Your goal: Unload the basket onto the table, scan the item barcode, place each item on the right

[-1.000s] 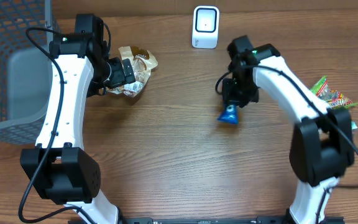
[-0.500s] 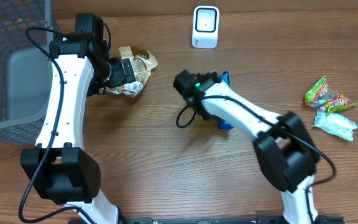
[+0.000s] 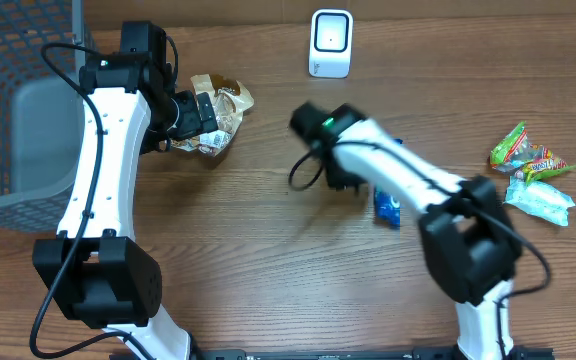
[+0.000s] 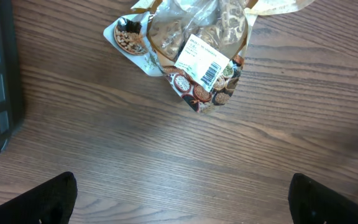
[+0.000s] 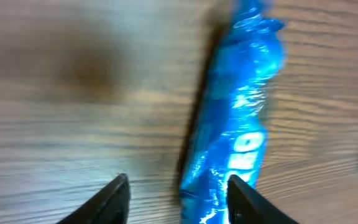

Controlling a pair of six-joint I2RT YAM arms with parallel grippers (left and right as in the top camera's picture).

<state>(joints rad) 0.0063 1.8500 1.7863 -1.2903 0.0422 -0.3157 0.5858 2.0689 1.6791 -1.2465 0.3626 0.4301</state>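
Blue packet (image 3: 387,207) now lower, outside basket (image 3: 8,50)

table (image 3: 268,250): wood | on it: blue packet (image 3: 388,207), snack bag (image 3: 223,105), white scanner (image 3: 330,43), candy wrappers (image 3: 533,175), possibly basket (image 3: 8,90)

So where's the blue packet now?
Overhead, the blue packet is right of centre, below and right of the scanner and left of the sweets.
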